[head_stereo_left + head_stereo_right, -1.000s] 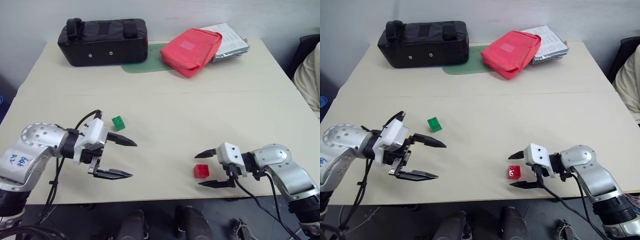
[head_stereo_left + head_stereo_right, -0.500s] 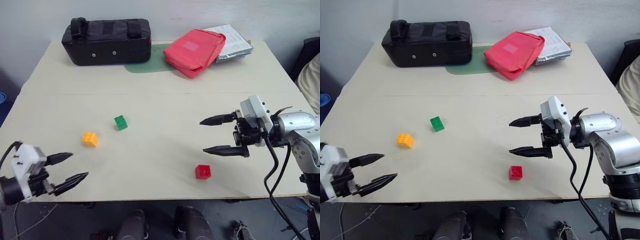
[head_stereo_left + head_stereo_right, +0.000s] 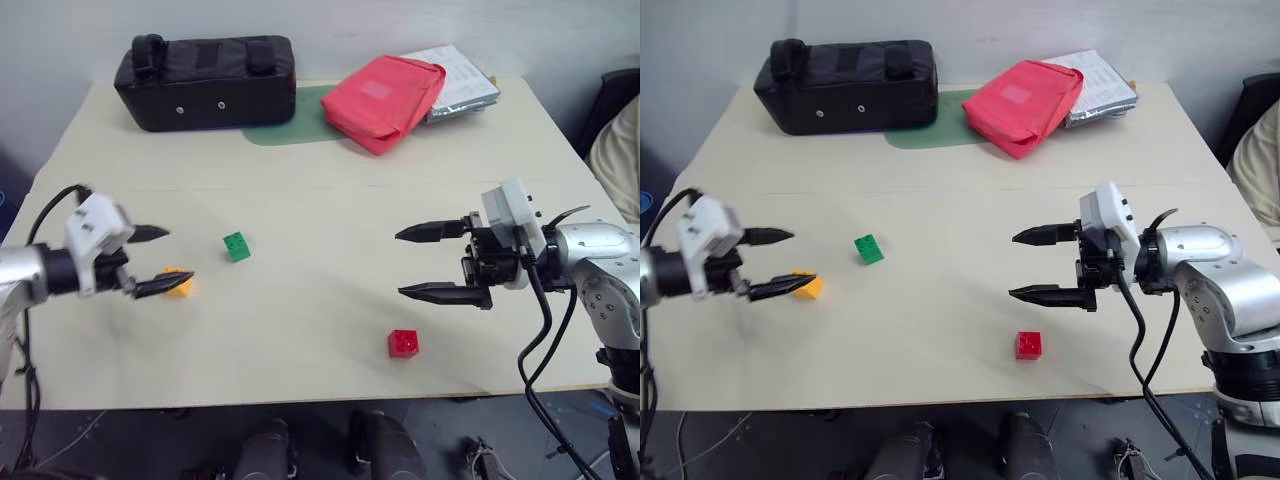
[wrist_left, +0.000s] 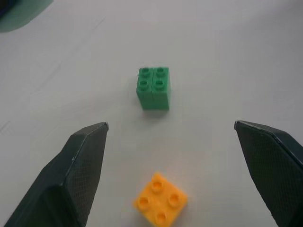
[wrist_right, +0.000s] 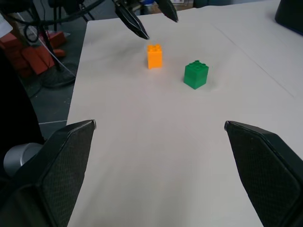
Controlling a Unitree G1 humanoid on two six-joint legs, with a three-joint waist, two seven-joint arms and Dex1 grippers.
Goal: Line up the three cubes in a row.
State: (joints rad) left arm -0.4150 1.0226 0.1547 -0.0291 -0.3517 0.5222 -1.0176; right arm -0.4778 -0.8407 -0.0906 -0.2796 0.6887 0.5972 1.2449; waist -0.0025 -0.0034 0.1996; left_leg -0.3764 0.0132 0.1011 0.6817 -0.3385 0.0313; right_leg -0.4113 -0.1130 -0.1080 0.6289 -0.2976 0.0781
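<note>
Left eye view shows the left claw (image 3: 160, 260) spread wide at 9 o'clock, over the orange cube (image 3: 180, 283), the green cube (image 3: 236, 246) just beyond, the red cube (image 3: 404, 343) stray at 5 o'clock on the bench (image 3: 330, 190), below the right claw (image 3: 420, 262), apart and empty.

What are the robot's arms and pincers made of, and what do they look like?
Each arm is rounded silver metal with black cables looping off it. A white block sits at each wrist. The left gripper and right gripper each carry two black, tapered, pointed fingers with a fine textured surface.
</note>
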